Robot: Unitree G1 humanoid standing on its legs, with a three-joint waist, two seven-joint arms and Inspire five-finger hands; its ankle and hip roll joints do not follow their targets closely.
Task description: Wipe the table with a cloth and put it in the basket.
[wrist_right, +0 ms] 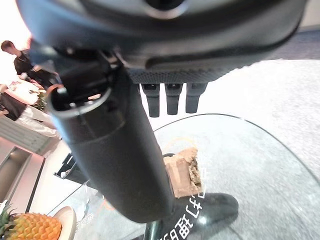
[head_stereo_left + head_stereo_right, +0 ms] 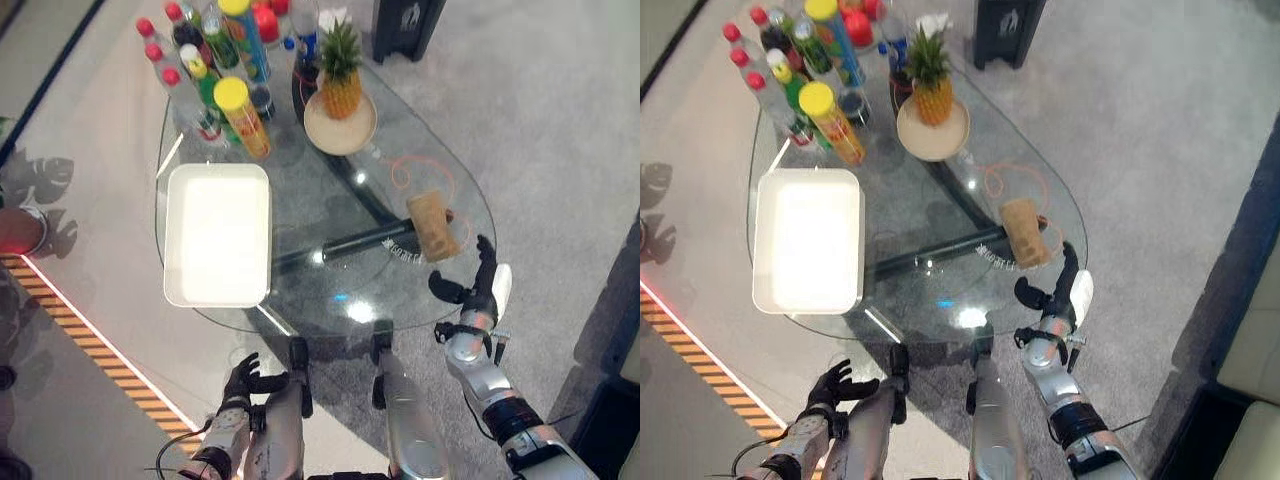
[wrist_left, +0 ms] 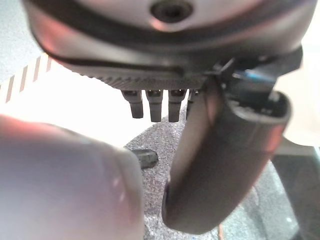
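A tan folded cloth [image 2: 432,225] lies on the right side of the round glass table [image 2: 330,260]; the right wrist view also catches the cloth [image 1: 184,172] past the thumb. My right hand [image 2: 483,290] hovers at the table's right front edge, just beside and in front of the cloth, open and holding nothing. A white rectangular basket [image 2: 178,232] stands on the table's left side. My left hand [image 2: 243,378] hangs low in front of the table, below its rim, open and holding nothing.
Several bottles [image 2: 205,55] and a yellow-lidded can [image 2: 242,118] crowd the table's far left. A pineapple [image 2: 340,75] stands on a plate [image 2: 340,138] at the back. An orange cord [image 2: 415,170] loops near the cloth. A black box [image 2: 405,25] sits beyond the table.
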